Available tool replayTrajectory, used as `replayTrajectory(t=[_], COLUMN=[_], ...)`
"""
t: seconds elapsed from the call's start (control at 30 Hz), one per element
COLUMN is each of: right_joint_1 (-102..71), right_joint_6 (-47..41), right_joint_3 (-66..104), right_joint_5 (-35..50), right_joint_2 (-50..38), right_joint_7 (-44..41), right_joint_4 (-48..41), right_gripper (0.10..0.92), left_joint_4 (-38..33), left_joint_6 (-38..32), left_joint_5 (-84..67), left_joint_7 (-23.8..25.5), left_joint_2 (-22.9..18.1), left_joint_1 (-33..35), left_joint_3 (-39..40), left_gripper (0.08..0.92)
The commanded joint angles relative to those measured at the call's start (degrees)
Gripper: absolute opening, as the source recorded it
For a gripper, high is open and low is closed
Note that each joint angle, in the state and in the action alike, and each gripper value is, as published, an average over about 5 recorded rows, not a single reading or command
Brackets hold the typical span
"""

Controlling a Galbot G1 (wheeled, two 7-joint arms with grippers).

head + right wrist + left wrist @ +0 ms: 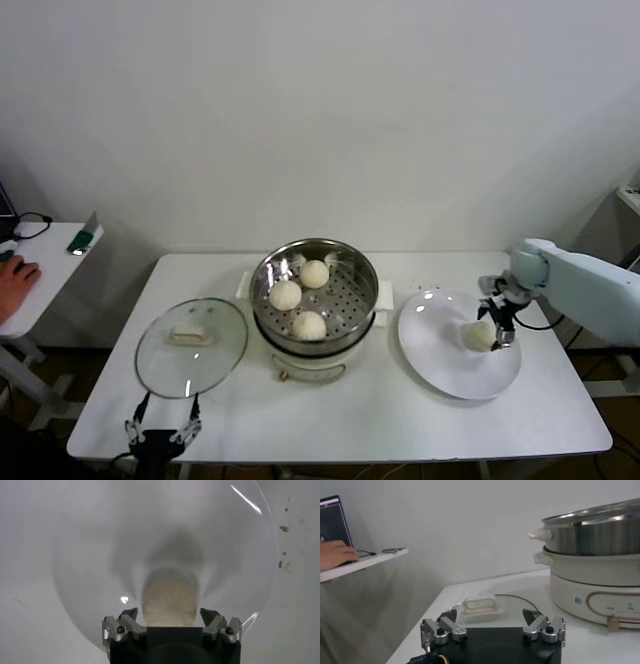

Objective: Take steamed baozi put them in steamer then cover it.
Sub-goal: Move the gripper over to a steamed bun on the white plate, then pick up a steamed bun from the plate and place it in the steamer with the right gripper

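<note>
Holding three baozi (309,325), steamer (362,268); plate (440,360) one.

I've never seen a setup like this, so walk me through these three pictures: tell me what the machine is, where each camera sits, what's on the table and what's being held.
It is a two-armed robot. One picture looks down from its head; the other two come from cameras on its wrists.

On the white table stands a steel steamer with three baozi inside. Its glass cover lies flat to the robot's left. On the right, a white plate carries the fourth baozi.

The right gripper is at that bun, fingers open on either side of it, not yet closed. The left gripper waits open at the table's near edge by the cover, holding nothing.
</note>
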Motion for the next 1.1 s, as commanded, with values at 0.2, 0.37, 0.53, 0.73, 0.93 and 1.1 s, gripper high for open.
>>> replayTrajectory(t=[0.2, 0.37, 0.53, 0.73, 0.93, 1.1], right_joint_1=[-2.1, -1.3, 5.4, 25.4, 43.9, 52.8], right_joint_6=[0.0, 0.0, -0.8, -4.3, -8.6, -11.3], right_joint_3=[3.4, 3.0, -2.3, -17.5, -27.6, -28.1], right_joint_5=[-1.2, -1.1, 1.7, 12.2, 24.8, 33.6], right_joint_2=[0.4, -0.1, -1.7, -3.5, -0.6, 4.6], right_joint_7=[1.3, 1.1, 1.1, 1.4, 1.4, 2.1], right_joint_4=[-1.1, -0.2, 4.0, 15.5, 26.2, 32.3], right_gripper=[0.766, 0.722, 0.698, 0.696, 0.696, 0.696], left_joint_4=[-0.1, -0.1, 0.0, -0.1, -0.4, -0.5], left_joint_6=[-0.1, -0.1, 0.0, 0.1, 0.3, 0.3], left_joint_5=[0.1, 0.1, 0.1, 0.2, 0.1, 0.1], left_joint_7=[-0.1, -0.1, -0.1, -0.1, 0.0, 0.1], left_joint_2=[0.0, 0.0, -0.1, -0.1, 0.0, 0.3], left_joint_1=[0.0, 0.0, -0.3, -0.5, -0.6, -0.6], left_joint_3=[0.0, 0.0, 0.2, 0.4, 0.9, 1.3], left_gripper=[0.823, 0.823, 0.823, 0.823, 0.823, 0.823])
